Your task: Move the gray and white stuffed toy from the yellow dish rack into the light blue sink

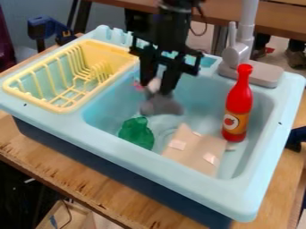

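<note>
Black arm (173, 27), thin cable (206, 27) (dark, looped), angular gripper (156, 86)

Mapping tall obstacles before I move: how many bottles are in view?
1: the red bottle, in the sink basin near the faucet, beside the tan piece.

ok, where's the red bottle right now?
Camera view: the red bottle is in the sink, image-right, beside the beige piece and just below the faucet.

- Open room in the sink (254, 197) between the grey item (161, 105) and the red bottle (238, 107)
- The bottle rises high on the right, blocking low passes
- The faucet (244, 38) towers at the back rim
- Raised wires of the yellow rack (18, 91) bar the left
- Green lump (137, 133) and tan piece (194, 151) crowd the near floor
</note>
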Motion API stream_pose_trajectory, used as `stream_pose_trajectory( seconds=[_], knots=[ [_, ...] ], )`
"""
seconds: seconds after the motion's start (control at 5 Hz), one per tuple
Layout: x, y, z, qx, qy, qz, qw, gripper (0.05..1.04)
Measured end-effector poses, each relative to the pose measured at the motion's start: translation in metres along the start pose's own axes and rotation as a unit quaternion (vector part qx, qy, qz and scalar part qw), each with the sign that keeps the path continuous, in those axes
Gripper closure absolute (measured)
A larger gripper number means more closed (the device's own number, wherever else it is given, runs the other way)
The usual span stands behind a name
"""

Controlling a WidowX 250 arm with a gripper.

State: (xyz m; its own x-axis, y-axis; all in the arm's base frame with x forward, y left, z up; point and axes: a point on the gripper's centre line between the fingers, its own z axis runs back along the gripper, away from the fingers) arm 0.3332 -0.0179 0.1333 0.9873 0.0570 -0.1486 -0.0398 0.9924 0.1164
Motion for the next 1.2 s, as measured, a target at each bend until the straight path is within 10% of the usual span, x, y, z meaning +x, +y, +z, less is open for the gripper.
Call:
stream_pose_trajectory(
  seconds=[0.4, 0.8, 1.2],
  knots=[
    [0.015, -0.001, -0.015, 0.009, 0.019, 0.001, 0.9998, 0.567],
    [0.014, 0.005, -0.008, 0.028, 0.024, 0.007, 0.9993, 0.072],
    [-0.024, 0.013, 0.056, 0.001, -0.073, -0.002, 0.9973, 0.075]
  ],
)
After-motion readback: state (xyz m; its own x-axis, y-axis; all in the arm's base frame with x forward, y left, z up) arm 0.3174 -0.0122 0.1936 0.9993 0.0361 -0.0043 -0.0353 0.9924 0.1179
